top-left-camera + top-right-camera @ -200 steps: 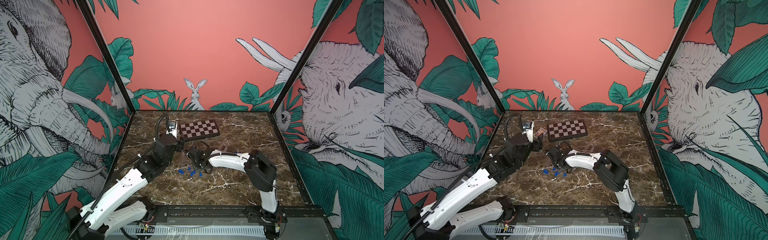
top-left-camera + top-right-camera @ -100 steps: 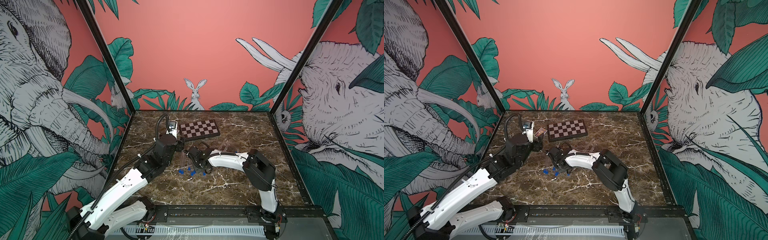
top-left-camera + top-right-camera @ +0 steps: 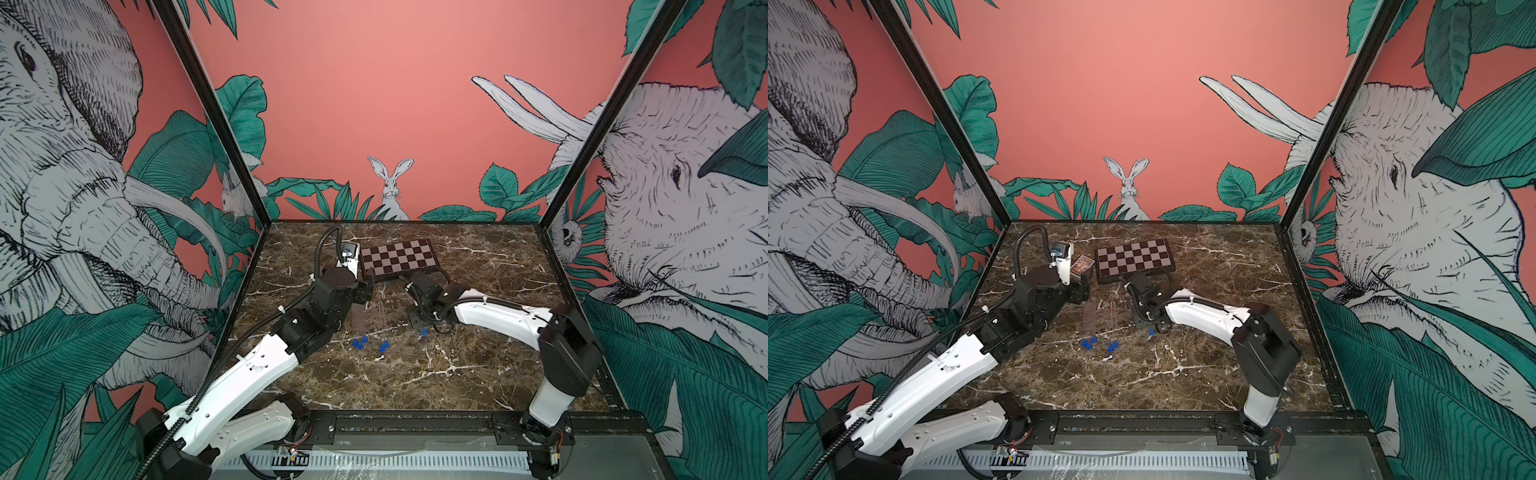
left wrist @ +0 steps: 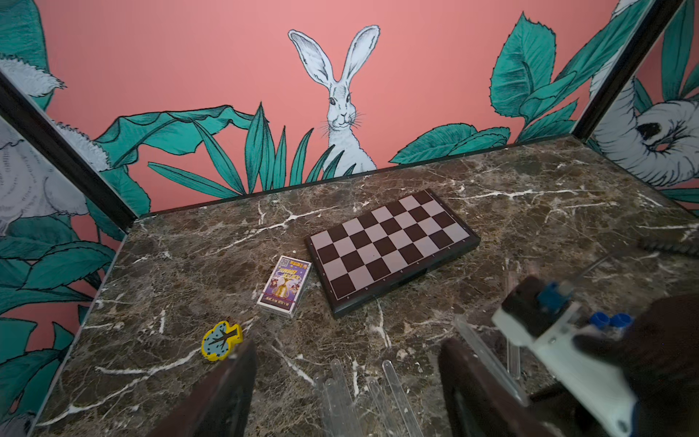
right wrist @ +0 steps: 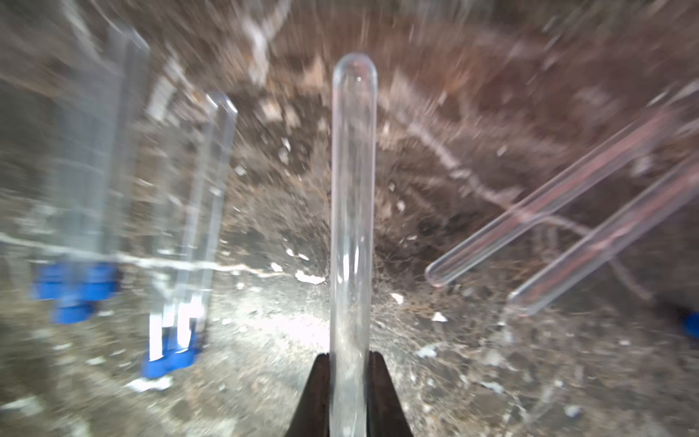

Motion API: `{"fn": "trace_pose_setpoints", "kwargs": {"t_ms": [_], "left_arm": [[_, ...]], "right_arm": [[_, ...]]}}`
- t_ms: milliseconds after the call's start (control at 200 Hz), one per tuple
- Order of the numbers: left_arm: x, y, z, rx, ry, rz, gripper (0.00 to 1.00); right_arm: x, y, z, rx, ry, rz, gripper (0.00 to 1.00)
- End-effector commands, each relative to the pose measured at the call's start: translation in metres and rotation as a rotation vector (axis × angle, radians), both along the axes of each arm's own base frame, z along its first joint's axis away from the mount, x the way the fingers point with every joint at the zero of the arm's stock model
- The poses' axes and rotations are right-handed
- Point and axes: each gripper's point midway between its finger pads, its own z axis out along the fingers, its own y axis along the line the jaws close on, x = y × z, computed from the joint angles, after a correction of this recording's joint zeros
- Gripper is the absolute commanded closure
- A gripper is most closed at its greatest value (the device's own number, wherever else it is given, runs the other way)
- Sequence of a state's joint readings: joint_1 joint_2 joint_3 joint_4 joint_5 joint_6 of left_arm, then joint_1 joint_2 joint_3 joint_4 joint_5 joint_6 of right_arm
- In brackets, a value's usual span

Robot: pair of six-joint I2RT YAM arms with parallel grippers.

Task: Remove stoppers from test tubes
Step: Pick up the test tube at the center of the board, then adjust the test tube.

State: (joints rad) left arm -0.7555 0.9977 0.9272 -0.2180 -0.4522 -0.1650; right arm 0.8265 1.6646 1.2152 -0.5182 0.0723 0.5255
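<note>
chessboard and card box behind test tubes

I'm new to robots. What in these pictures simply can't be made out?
- Held test tube: its gripped end runs off the right wrist picture's edge, inside the right tool.
- Stoppered tubes beside it: motion-blurred there, uncountable.
- Loose tubes in a top view: too small, nearly invisible against marble.
</note>
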Motion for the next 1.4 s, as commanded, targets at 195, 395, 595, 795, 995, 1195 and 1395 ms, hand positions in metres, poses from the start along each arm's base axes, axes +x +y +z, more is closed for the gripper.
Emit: {"fn": "trace_pose_setpoints", "kwargs": {"t_ms": [195,395,595,795,995,1195,1395], "left_arm": [[0.002,-0.111,0.001,-0.393,0.032,-0.440,0.18],[0.014,-0.165,0.014,-0.691,0.050,-0.634,0.17],[0.010,-0.183,0.015,-0.593,0.044,-0.763,0.26],[-0.005,-0.176,-0.016,-0.155,0.016,-0.836,0.33],[-0.022,-0.171,-0.071,0.557,-0.215,-0.902,0.32],[-0.019,-0.167,-0.076,0.874,-0.496,-0.895,0.29],[-0.010,-0.159,-0.057,0.981,-0.620,-0.814,0.27]], "right_arm": [[0.020,-0.045,0.123,0.361,-0.272,0.048,0.86],[0.018,-0.063,0.146,0.420,-0.330,0.067,0.86],[0.018,-0.085,0.154,0.477,-0.313,0.029,0.85],[0.018,-0.095,0.156,0.571,-0.212,0.025,0.85],[0.021,-0.090,0.164,0.787,-0.034,0.033,0.85],[0.011,-0.069,0.167,0.921,0.147,0.117,0.84],[-0.002,-0.058,0.160,0.980,0.275,0.152,0.84]]}}
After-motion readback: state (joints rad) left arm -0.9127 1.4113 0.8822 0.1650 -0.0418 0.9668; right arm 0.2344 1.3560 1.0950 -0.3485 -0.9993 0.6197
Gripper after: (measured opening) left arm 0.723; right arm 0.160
